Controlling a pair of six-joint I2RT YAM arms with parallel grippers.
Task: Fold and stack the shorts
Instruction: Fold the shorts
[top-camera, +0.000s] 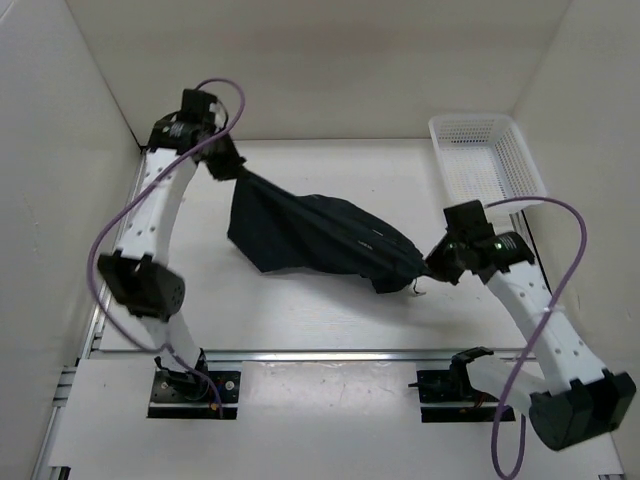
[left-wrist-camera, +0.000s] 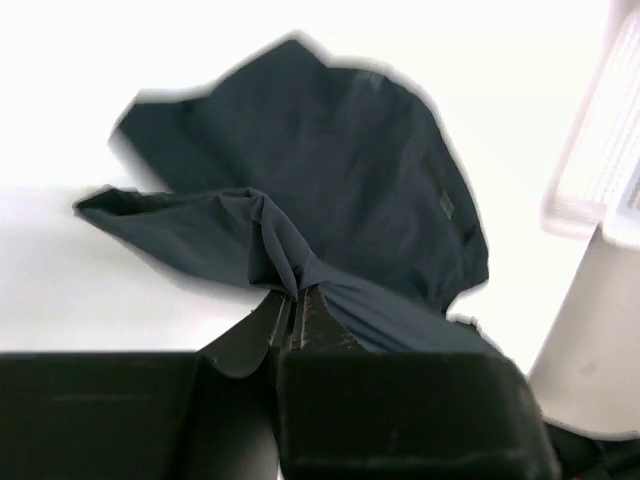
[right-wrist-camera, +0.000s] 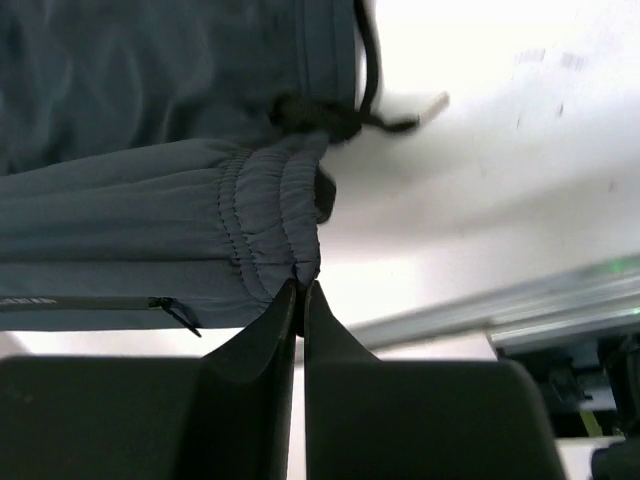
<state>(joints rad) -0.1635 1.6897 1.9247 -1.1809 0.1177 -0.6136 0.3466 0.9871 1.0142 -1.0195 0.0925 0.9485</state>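
Note:
The dark navy shorts hang stretched between my two grippers over the middle of the table. My left gripper is shut on one bunched corner at the back left; the left wrist view shows cloth pinched at my left gripper. My right gripper is shut on the elastic waistband edge at the front right. The right wrist view shows the gathered waistband nipped at my right gripper, with the knotted drawstring dangling just beyond it.
A white plastic mesh basket stands at the back right corner, right of the shorts. White walls close in the table on three sides. A metal rail runs along the near edge in front of the arm bases.

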